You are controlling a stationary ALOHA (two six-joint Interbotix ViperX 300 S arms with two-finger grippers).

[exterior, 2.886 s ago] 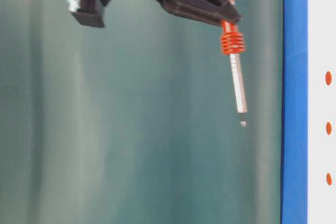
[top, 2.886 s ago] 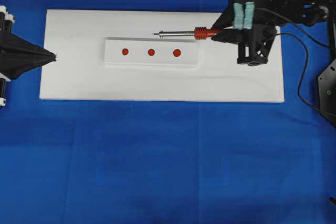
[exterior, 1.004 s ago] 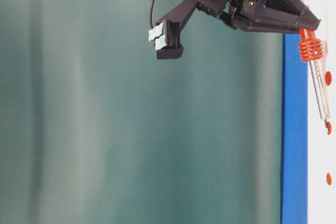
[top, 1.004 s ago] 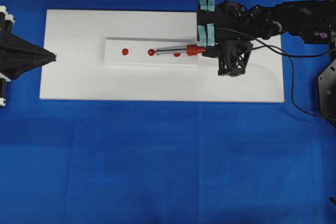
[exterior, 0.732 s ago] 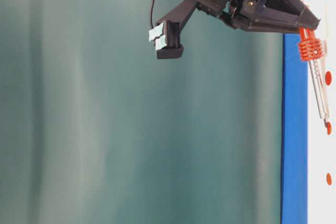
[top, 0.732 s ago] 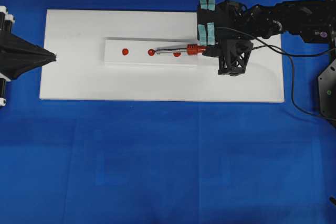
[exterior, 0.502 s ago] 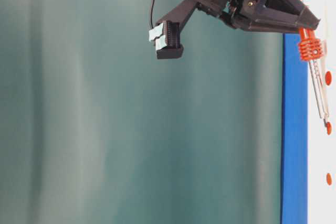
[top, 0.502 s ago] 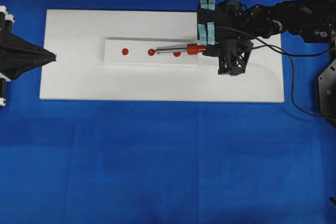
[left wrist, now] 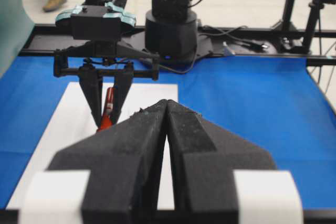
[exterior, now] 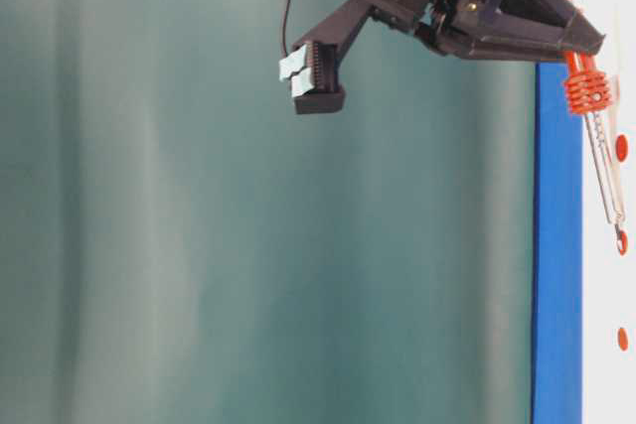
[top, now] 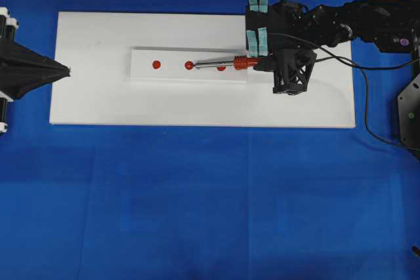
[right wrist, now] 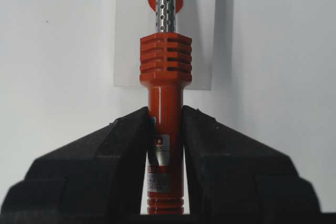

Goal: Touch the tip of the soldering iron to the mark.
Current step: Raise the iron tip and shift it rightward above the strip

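Clamped on the orange-red handle of the soldering iron (right wrist: pixel 164 124), the right gripper (right wrist: pixel 165 145) holds the tool slanting down over a small white card (top: pixel 147 73) that lies on a white board (top: pixel 98 103) on the blue worktop (top: pixel 210 201). Its silver shaft passes over the largest red dot (top: pixel 222 68) and the tip sits at the mid-sized red dot (top: pixel 188 65), the mark, while the smallest dot at the card's left end lies apart from the tip. Off the board's left edge, the left gripper (left wrist: pixel 166 109) has its jaws pressed together on nothing.
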